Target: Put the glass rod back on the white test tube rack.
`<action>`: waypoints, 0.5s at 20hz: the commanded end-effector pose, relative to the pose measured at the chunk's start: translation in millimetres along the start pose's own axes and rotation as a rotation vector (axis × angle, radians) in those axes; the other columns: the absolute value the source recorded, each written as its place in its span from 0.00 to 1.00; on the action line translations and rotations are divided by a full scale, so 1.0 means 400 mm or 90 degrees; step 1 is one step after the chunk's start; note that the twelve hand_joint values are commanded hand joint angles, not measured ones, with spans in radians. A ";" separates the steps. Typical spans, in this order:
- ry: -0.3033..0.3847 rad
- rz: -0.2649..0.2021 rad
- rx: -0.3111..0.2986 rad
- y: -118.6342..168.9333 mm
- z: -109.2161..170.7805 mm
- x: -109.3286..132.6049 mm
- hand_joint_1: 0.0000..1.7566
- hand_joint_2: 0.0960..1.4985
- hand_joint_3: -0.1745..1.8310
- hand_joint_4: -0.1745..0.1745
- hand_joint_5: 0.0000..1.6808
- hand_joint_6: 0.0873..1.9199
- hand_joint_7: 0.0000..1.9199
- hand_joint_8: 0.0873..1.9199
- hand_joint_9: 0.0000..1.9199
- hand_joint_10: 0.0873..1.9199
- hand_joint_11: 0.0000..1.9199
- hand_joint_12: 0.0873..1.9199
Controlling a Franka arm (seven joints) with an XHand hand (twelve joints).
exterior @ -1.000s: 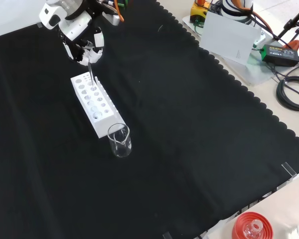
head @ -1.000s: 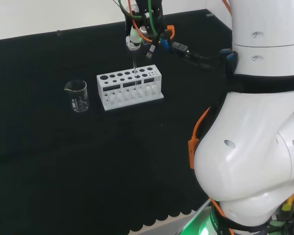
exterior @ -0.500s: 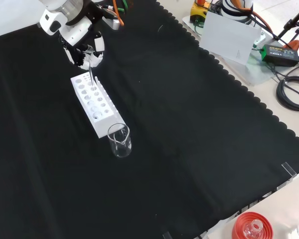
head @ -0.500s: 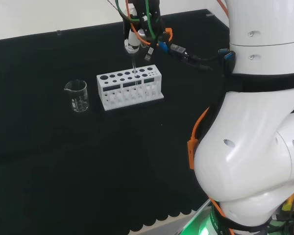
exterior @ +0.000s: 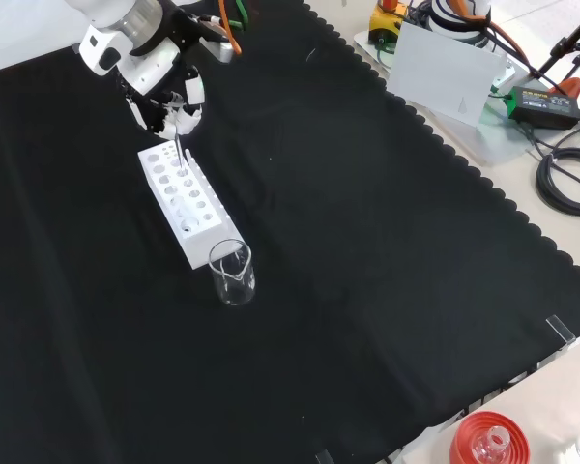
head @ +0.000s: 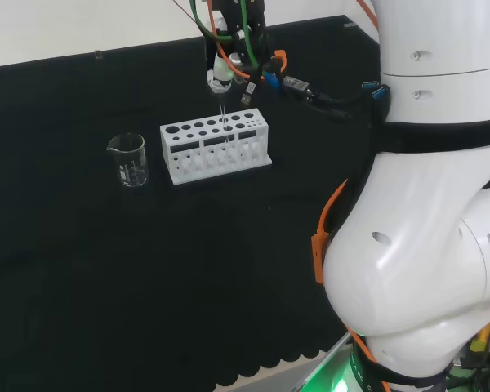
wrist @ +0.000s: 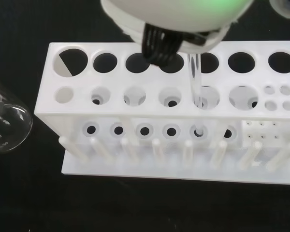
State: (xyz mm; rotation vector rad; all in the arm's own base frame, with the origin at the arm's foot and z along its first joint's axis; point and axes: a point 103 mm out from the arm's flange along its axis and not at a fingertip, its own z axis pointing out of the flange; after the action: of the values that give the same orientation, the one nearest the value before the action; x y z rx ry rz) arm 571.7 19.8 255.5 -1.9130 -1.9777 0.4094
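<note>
- Since the earlier head view, the hand (head: 223, 72) sits a little lower above the white test tube rack (head: 216, 150), while the glass rod (head: 224, 110) under it stays upright with its lower end down among the rack's holes.
- Front view agrees: the hand (exterior: 170, 104) has crept down the view, toward the rack (exterior: 186, 198), and the rod (exterior: 178, 153) stands in the rack's far end.
- From the wrist camera the rod (wrist: 195, 82) runs straight down into one hole of the rack's (wrist: 174, 113) second row, with its tip seeming to be seated in the lower plate.
- Whether the fingers are clasped on the rod's top or already let go, I cannot tell from these views.
- As for handling, the rod looks thin, stiff, light and slippery, and being glass it will likely snap if levered sideways against a hole's edge.
- Best hold is at its upper end, pinched from both sides, keeping it vertical so it slides and does not bind.
- A glass beaker (head: 128, 159) stands apart from the rack on the cloth, near its other end, clear of the work.
- By my judgement the placing is almost done; what is left is the release and a clean straight-up withdrawal.
</note>
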 end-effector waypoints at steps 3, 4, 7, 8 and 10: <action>0.002 -0.003 0.002 -0.002 0.002 0.000 0.76 0.38 0.43 0.00 0.71 0.28 0.75 0.28 0.95 0.04 0.83 0.27; 0.001 -0.004 0.001 -0.002 0.002 0.001 0.76 0.38 0.43 0.00 0.71 0.28 0.75 0.28 0.95 0.04 0.83 0.27; 0.003 -0.004 0.002 -0.003 0.002 0.002 0.76 0.38 0.43 0.00 0.71 0.28 0.75 0.28 0.95 0.04 0.83 0.27; 0.003 -0.004 0.001 -0.004 0.002 0.003 0.76 0.38 0.43 0.00 0.71 0.28 0.75 0.28 0.95 0.04 0.83 0.27; 0.003 -0.005 0.005 -0.005 0.002 0.003 0.76 0.38 0.43 0.00 0.71 0.28 0.75 0.28 0.95 0.04 0.83 0.27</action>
State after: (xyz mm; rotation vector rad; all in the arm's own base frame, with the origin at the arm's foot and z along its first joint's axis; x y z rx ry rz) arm 570.2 20.7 255.3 -1.9040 -1.9791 0.4073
